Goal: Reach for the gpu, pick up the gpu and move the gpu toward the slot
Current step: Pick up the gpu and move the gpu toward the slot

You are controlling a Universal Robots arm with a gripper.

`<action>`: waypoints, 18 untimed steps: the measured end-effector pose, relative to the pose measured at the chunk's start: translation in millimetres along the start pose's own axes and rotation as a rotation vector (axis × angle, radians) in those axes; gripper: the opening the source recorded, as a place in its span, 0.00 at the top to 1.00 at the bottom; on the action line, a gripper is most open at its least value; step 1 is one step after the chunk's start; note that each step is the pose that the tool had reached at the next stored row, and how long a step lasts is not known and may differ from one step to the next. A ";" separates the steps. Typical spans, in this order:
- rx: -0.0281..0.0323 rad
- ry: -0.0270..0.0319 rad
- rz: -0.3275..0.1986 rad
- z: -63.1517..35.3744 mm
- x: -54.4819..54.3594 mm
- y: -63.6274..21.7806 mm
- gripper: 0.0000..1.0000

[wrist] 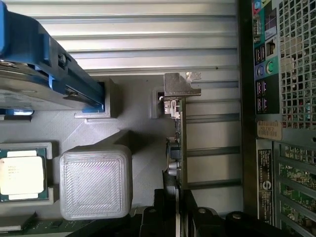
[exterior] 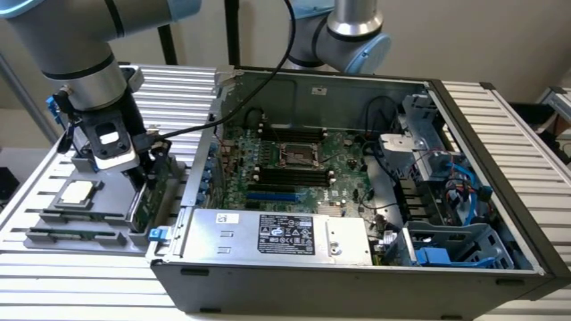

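My gripper [wrist: 177, 213] pinches the gpu [wrist: 180, 143], which stands in its gray holder [wrist: 138, 131]; lifting it and carrying it to the slot [exterior: 270, 197] remain.

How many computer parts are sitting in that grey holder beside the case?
5: the gpu standing on edge at the gripper, a square silver chip, a blue-framed drive, and two green strips. The arm may hide others.

The silver-grey tubular robot arm [exterior: 76, 47] wears pale blue round joint caps [exterior: 373, 57], a thin black cable [exterior: 288, 33] trails down beside it, and its blocky black gripper [exterior: 136, 179] bears a white patch.
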State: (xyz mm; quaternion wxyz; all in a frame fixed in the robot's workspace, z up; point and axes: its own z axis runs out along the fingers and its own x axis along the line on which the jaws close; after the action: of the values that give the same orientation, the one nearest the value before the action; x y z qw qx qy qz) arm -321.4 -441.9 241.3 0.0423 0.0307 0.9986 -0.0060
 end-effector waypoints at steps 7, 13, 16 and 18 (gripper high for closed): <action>-0.0031 0.0051 0.000 -4.1 -0.4 -1.1 0.74; -0.0128 0.0203 0.001 -11.9 -1.3 -4.4 0.74; -0.0188 0.0312 0.001 -16.1 -1.9 -5.8 0.74; -0.0223 0.0399 0.002 -18.9 -2.6 -6.6 0.74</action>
State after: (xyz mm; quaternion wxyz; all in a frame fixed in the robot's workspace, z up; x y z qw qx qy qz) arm -320.7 -448.4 260.4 0.0227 0.0312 0.9992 0.0058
